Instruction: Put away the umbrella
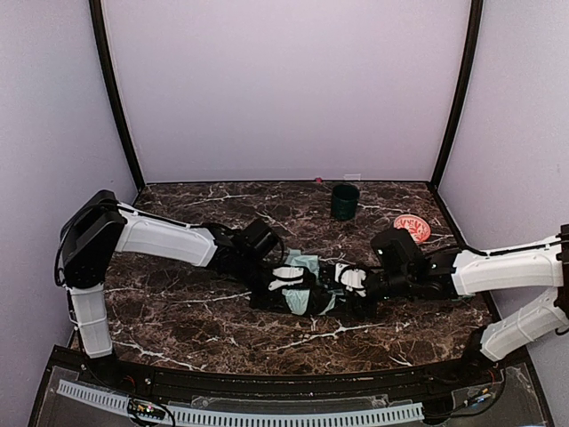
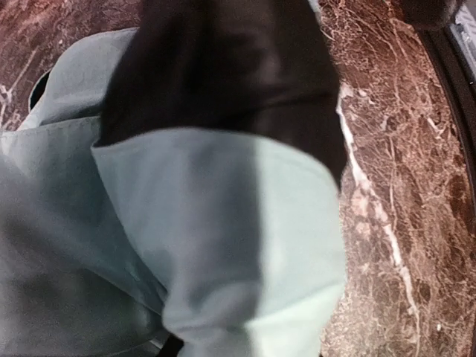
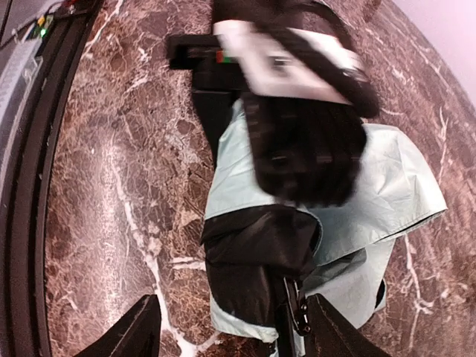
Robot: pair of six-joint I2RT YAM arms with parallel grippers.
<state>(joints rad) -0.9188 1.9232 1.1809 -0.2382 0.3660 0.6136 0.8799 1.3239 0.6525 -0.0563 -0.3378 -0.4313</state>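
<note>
The umbrella [image 1: 307, 263] lies collapsed in a crumpled heap at the middle of the marble table, mint fabric and black underside folded over each other. My left gripper [image 1: 286, 286] comes in from the left and is shut on a bunch of the canopy. In the left wrist view the umbrella fabric [image 2: 223, 223] fills the left and middle of the frame and hides the fingers. The right wrist view shows the left gripper [image 3: 305, 160] pressed onto the umbrella [image 3: 394, 186]. My right gripper [image 3: 234, 335] stands open, its fingers wide apart on either side of the umbrella's black fold and a rib joint.
A dark green cup [image 1: 345, 201] stands at the back of the table. A red-and-white bowl [image 1: 412, 228] lies at the right, behind the right arm. The black front rail [image 3: 22, 186] runs along the near edge.
</note>
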